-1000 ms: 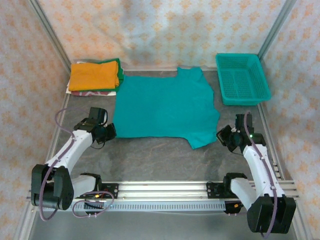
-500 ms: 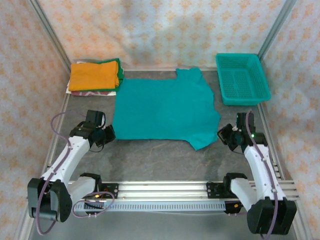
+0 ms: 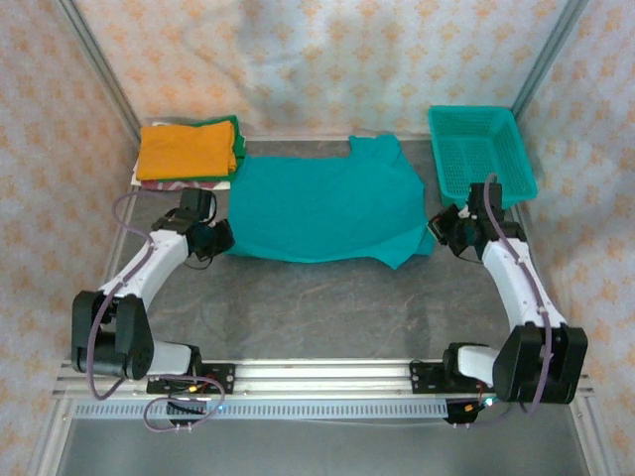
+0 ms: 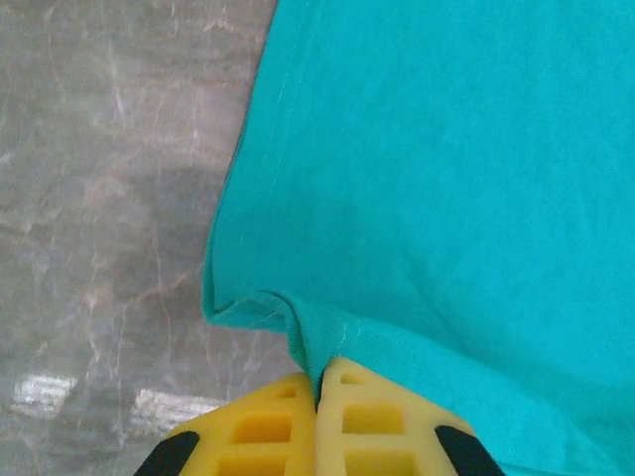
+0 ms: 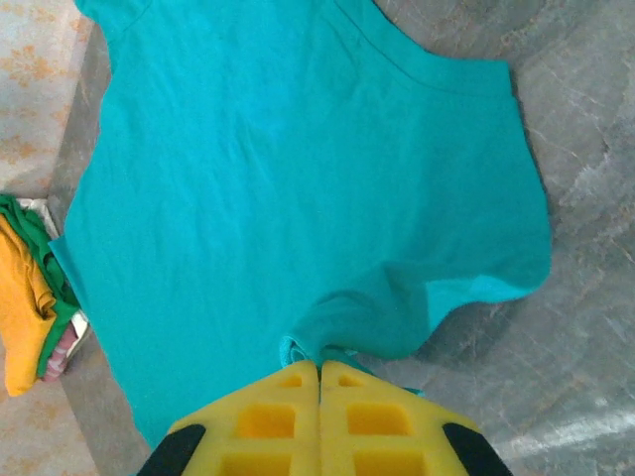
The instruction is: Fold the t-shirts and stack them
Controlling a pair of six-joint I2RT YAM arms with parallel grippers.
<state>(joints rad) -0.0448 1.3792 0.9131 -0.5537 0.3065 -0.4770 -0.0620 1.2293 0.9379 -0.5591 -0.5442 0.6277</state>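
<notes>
Corners on the near edge are clamped by the left pincer (image 4: 319, 379) and right pincer (image 5: 319, 369); the shirt (image 3: 322, 203) spreads far from both, long axis left-right.

— We see the teal t-shirt (image 3: 322, 203) as soft, matt cloth, with a fine stitched hem along its edge.
— Yes. The worktop (image 3: 298, 307) under it looks to us like grey stone with pale veins. It is smooth and a little glossy, with bright patches of light on it.
— The basket (image 3: 476, 149) at the far right corner is rigid teal plastic mesh, slightly shiny.
— At the far left corner the orange shirt (image 3: 187, 149) seems a thicker matt cloth, and it lies on a green shirt (image 3: 238, 149).
— The fingers (image 4: 263, 436) of the left gripper (image 4: 318, 382) look to us like matt yellow moulded plastic. The rail (image 3: 327, 375) along the near edge is pale brushed metal.
</notes>
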